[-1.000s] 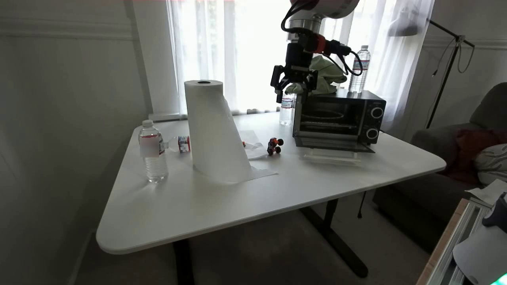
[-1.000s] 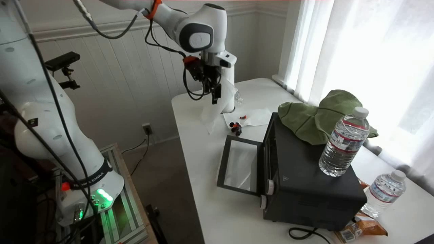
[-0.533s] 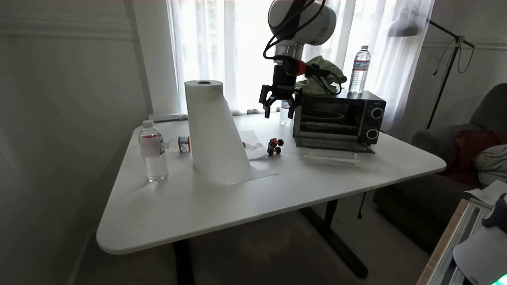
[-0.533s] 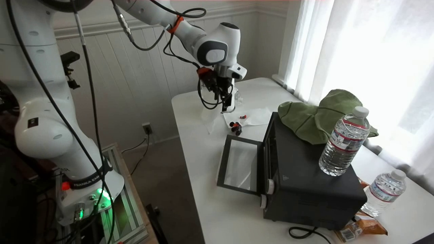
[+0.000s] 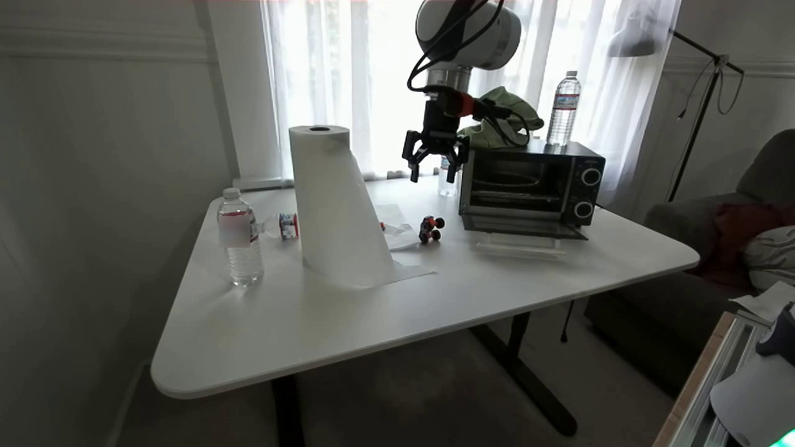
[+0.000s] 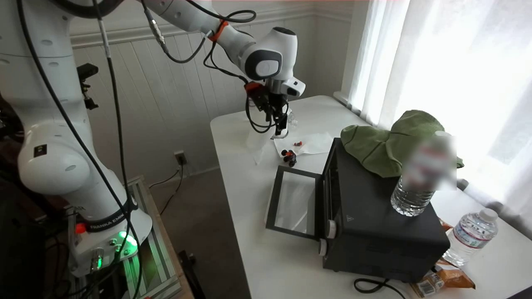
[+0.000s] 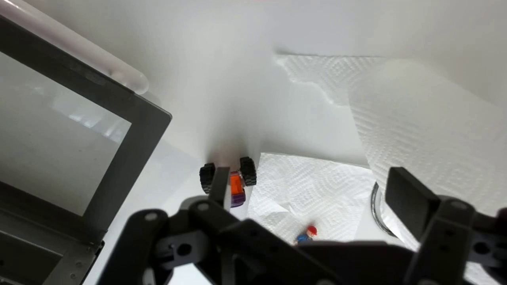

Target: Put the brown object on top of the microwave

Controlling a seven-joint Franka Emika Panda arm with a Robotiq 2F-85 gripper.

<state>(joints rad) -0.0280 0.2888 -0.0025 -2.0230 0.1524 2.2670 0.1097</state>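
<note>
Claw [image 5: 432, 177]: fingers spread far apart, nothing held between them. Hangs well above the table [image 5: 261, 329], touching nothing that I can make out. In the wrist view the fingers [image 7: 410, 202] are matte black with flat, blocky tips; one of them hides part of the brown object [image 7: 237, 186].

Brown object: to my eye a small toy vehicle, with fat, knobbly black tyres and a body of orange and purple. Sits on the table between the microwave [image 6: 365, 211] and the upright paper towel roll [image 5: 338, 205]. Whether it stands squarely on its wheels, I cannot tell.

Just beside it lies a loose sheet [image 7: 317, 186], white, embossed with nested diamonds, bearing a tiny figurine [image 7: 307, 235] in red cap and blue clothing. Roll: white cylinder, free end flaring down onto the smooth, pale table.

Microwave: dark box, black panel with two round knobs, glass door [image 6: 297, 203] lowered, its pane set in a dark frame. On its top, a rumpled green cloth [image 6: 390, 145] and an upright water bottle [image 5: 564, 112] of clear, ribbed plastic.
</note>
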